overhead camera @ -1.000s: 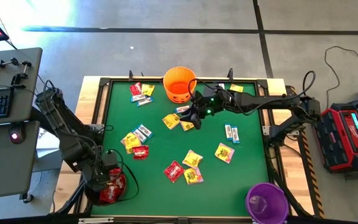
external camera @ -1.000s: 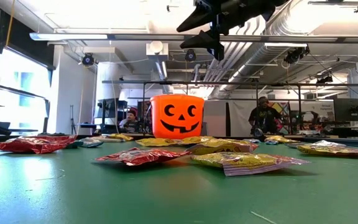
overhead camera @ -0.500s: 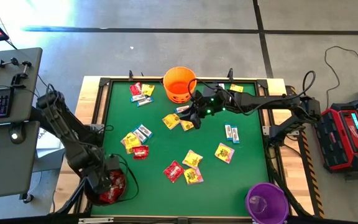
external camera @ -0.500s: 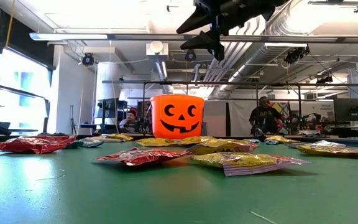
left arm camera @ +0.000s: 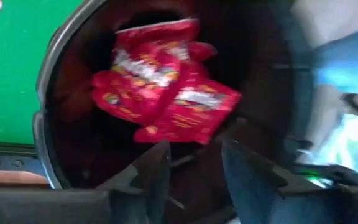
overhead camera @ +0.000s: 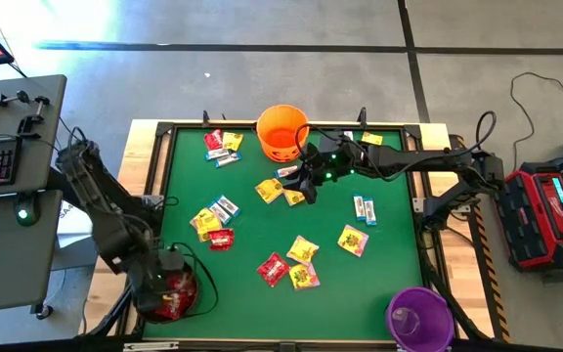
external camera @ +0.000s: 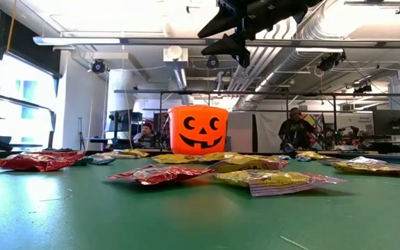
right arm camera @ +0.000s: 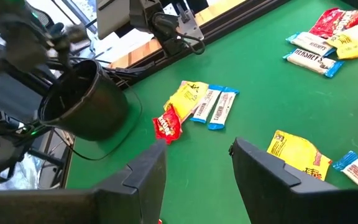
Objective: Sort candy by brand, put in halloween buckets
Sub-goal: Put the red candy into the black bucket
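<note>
candy (overhead camera: 273, 268) lies scattered with colours mixed across the green table (overhead camera: 389, 259) because sorting is unfinished, while the left gripper (left arm camera: 194, 163) hangs open over the black bucket (left arm camera: 48, 118) holding red packets (left arm camera: 166, 106), and the right gripper (right arm camera: 196, 163) waits open near the orange bucket (overhead camera: 281, 132).

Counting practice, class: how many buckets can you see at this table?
3: an orange bucket at the middle of the table's back edge, a black bucket off the front left corner, and a purple bucket at the front right corner. None looks hidden.
</note>
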You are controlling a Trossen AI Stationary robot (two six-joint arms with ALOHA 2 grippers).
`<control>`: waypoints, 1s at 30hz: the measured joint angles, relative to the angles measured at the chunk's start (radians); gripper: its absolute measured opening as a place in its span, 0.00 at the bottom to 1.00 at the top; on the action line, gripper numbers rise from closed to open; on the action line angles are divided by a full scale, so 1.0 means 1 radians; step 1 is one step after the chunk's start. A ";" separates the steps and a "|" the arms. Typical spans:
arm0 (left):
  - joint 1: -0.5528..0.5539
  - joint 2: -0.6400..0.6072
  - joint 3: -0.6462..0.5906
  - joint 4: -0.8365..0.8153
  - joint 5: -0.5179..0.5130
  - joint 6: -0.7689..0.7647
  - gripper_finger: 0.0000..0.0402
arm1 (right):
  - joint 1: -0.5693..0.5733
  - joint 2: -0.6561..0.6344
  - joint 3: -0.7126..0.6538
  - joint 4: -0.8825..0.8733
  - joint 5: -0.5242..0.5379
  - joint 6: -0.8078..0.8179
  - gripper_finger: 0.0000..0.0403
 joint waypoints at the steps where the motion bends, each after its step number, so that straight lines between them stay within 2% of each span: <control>1: 0.000 -0.008 0.029 -0.011 0.000 0.004 0.36 | 0.000 0.000 0.000 0.000 0.000 -0.005 0.42; 4: 0.002 -0.040 0.118 -0.052 -0.014 -0.003 0.38 | 0.000 0.000 0.000 0.000 -0.007 -0.021 0.42; 8: 0.035 -0.082 0.205 -0.124 -0.086 -0.009 0.38 | 0.000 0.000 0.000 0.000 -0.015 -0.021 0.42; 11: 0.108 -0.110 0.218 -0.192 -0.131 -0.002 0.36 | 0.000 0.000 0.000 0.000 -0.016 -0.020 0.42; 14: 0.211 -0.122 0.207 -0.222 -0.143 0.088 0.33 | 0.000 0.000 0.000 0.000 -0.018 -0.020 0.42; 20: 0.441 -0.109 0.141 -0.163 -0.141 0.368 0.28 | 0.000 -0.004 0.000 -0.006 -0.079 -0.021 0.42; 24: 0.577 -0.110 0.048 -0.008 -0.077 0.529 0.26 | 0.015 -0.033 0.000 -0.017 -0.078 -0.023 0.42; 30: 0.725 -0.109 -0.125 0.206 0.079 0.687 0.19 | 0.066 -0.081 0.000 -0.105 0.043 -0.047 0.42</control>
